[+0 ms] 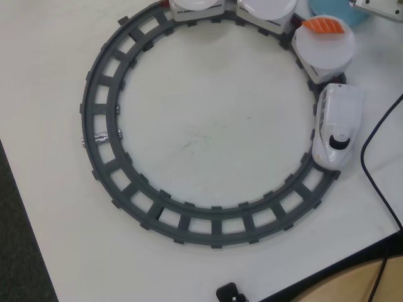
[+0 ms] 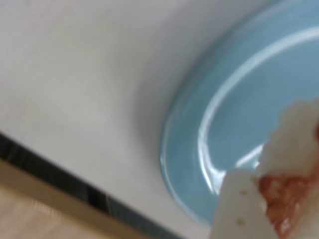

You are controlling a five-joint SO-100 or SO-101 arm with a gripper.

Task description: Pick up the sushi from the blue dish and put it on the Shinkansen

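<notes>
A white counter is carrying a grey circular track that is filling most of its surface in the overhead view, its lower arc sitting near the counter's front edge. A blue dish is lying flat at the far right corner, just beyond the track; in the wrist view its rim is resting directly on the white surface. A black cable is trailing along the right edge, and a small black object is sitting at the front edge.
</notes>
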